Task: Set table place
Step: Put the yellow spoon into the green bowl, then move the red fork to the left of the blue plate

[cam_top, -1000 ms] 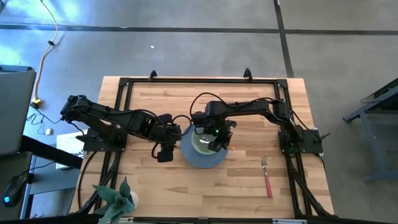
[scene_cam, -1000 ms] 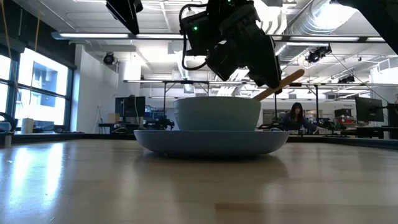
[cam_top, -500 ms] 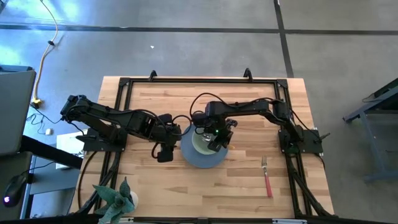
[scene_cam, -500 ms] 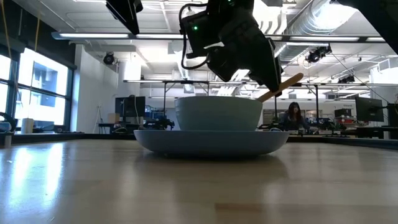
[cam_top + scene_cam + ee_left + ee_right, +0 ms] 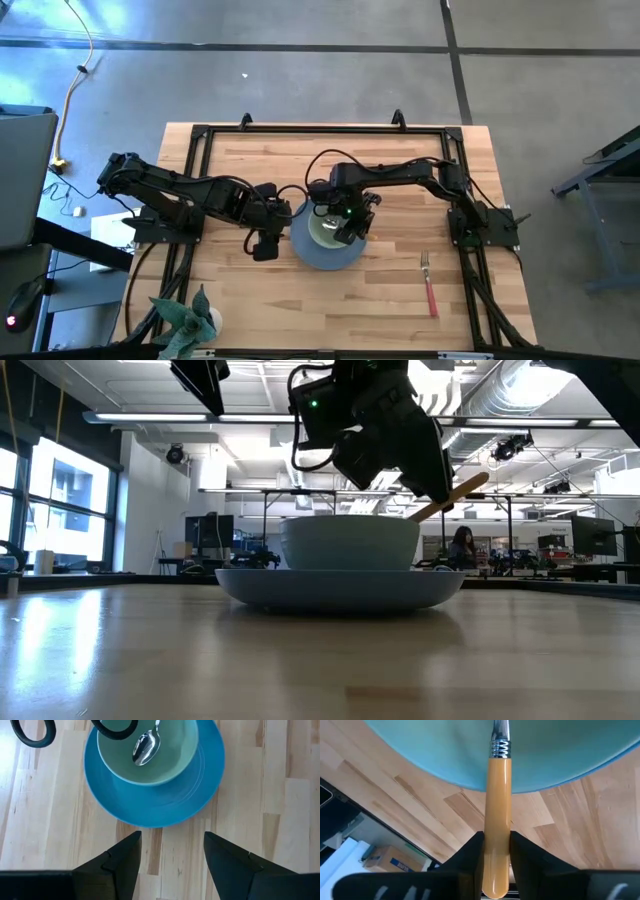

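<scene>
I had the right gripper [image 5: 349,226] over the bowl [image 5: 327,228], its fingers clamped on the yellow handle of the spoon [image 5: 498,845]. The left wrist view showed the spoon's metal end down inside the bowl, and from table height the handle [image 5: 448,496] slanted up and out over the rim on the right, so the spoon's long axis ran from the middle of the bowl up toward the right gripper. That tilt was what mattered to me: I judged that once I let go, the spoon would lean on the rim with the handle sticking out on the right arm's side.

The bowl sat on the plate [image 5: 306,252], near the middle of the table [image 5: 390,295]. The left gripper [image 5: 264,244] hung just beside the plate's left edge with its fingers [image 5: 120,865] spread apart and holding nothing.

The fork [image 5: 429,283] lay flat on the wood, well to the right of the plate and nearer the front edge, tines pointing to the far side and red handle toward the near side. It was clearly closer to the right arm, so I reckoned that arm should fetch it after freeing the spoon.
</scene>
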`<state>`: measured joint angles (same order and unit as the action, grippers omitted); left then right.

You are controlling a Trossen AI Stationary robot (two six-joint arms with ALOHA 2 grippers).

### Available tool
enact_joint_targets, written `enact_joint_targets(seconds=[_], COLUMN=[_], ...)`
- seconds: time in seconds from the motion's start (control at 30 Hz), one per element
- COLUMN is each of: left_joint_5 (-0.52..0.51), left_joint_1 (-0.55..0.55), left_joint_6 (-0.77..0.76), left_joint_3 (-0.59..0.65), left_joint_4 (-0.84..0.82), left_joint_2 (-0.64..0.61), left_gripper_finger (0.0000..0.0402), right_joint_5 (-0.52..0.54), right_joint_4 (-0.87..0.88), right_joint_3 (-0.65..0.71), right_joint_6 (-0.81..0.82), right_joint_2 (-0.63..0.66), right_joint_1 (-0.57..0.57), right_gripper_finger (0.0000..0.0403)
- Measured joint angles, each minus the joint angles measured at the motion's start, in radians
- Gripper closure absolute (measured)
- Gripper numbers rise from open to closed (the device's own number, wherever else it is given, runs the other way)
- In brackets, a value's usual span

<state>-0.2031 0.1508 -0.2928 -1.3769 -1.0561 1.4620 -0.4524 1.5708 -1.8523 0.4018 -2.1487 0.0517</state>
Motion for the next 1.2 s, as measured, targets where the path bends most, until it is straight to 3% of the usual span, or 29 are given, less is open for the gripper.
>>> enact_joint_targets(seconds=[0.4, 0.83, 1.2], left_joint_5=[0.000, 0.000, 0.000], left_joint_1=[0.000, 0.000, 0.000], left_joint_6=[0.000, 0.000, 0.000], left_joint_3=[0.000, 0.000, 0.000], left_joint_4=[0.000, 0.001, 0.003], left_joint_2=[0.000, 0.000, 0.000], left_gripper_finger=[0.0199, 0.0199, 0.0199], right_joint_5=[0.015, 0.007, 0.139], right_joint_4=[0.000, 0.002, -0.001], right_joint_3=[0.000, -0.007, -0.283], right_joint_6=[-0.007, 0.044, 0.096], right_joint_2=[0.000, 0.035, 0.038], right_joint_1=[0.000, 0.000, -0.004], right_gripper_finger=[0.0256, 0.0251, 0.0251])
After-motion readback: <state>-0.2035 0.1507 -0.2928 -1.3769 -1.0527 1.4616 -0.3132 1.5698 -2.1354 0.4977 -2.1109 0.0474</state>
